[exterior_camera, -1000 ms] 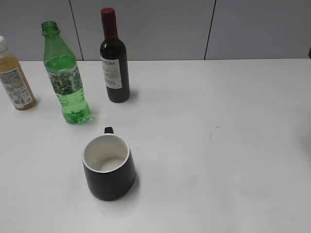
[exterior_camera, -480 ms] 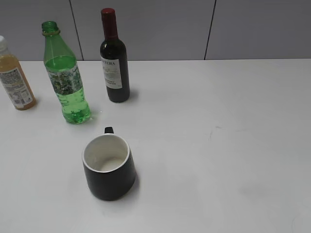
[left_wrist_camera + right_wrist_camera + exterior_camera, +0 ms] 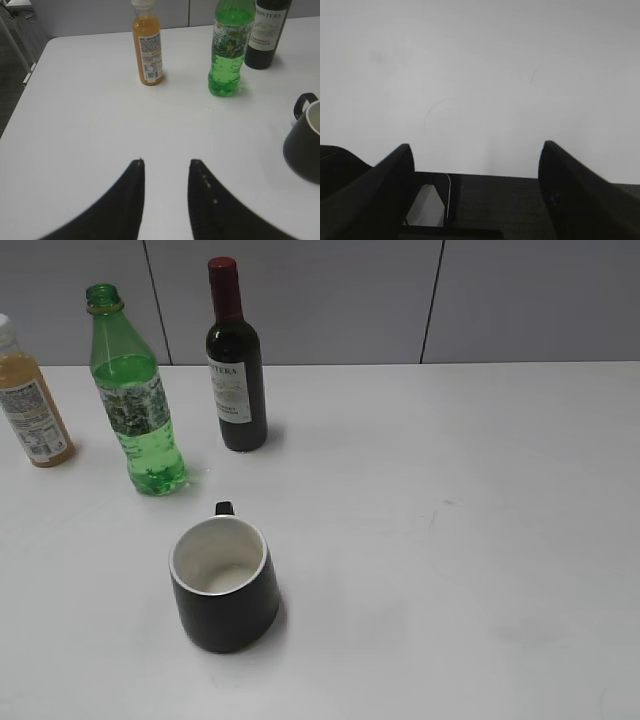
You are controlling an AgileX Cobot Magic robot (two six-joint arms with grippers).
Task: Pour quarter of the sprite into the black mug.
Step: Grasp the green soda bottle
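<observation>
Left gripper (image 3: 166,162) high over table (image 3: 450,500), fingers parted by a narrow gap, holding nothing. Right gripper (image 3: 476,147) spread wide above bare white surface, also empty. Sprite (image 3: 227,50) upright at far left, uncapped, about two-thirds full, between orange juice bottle (image 3: 148,45) and dark wine bottle (image 3: 267,32). Black mug (image 3: 223,583) nearer, apart from all three, handle toward bottles, seemingly empty though inside is dim.

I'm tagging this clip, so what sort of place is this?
Probably a lab or office test bench, not a kitchen: a bare white table against plain grey wall panels, with only three bottles and a black mug staged, and gripper fingers in the wrist views.
</observation>
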